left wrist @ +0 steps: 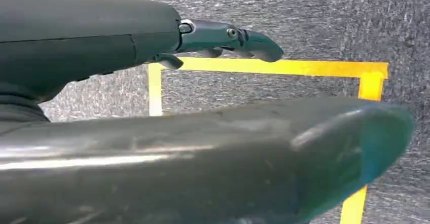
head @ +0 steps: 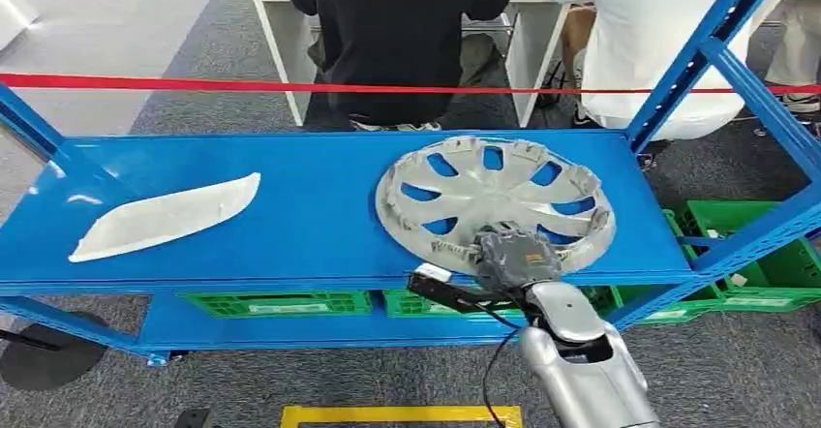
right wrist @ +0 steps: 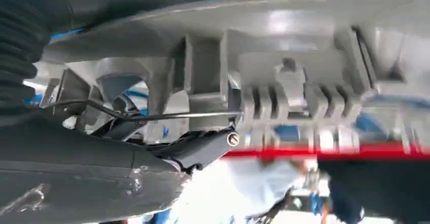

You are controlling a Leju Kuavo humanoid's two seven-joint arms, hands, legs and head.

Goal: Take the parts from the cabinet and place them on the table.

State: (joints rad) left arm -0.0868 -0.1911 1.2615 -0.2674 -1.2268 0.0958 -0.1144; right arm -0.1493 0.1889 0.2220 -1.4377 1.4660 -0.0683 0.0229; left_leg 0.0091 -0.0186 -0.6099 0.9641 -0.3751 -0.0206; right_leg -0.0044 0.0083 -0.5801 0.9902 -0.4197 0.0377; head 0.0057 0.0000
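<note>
Hubcap: a grey wheel cover [head: 494, 200] lay flat on the blue shelf [head: 310, 225], toward its right end, its near edge at the shelf's front lip.
Right hand: the right hand [head: 513, 257] rested at that near rim; the right wrist view showed dark fingers [right wrist: 203, 145] against the ribbed rim [right wrist: 284, 97], seemingly hooked on it, though blur left the hold uncertain.
Left hand: the left hand [left wrist: 152, 46] hung over grey carpet, fingers [left wrist: 238, 39] extended together, holding nothing.
Other part: a white curved panel [head: 165, 217] lay at the shelf's left end.
Behind: two people sat beyond a red tape [head: 290, 86].
</note>
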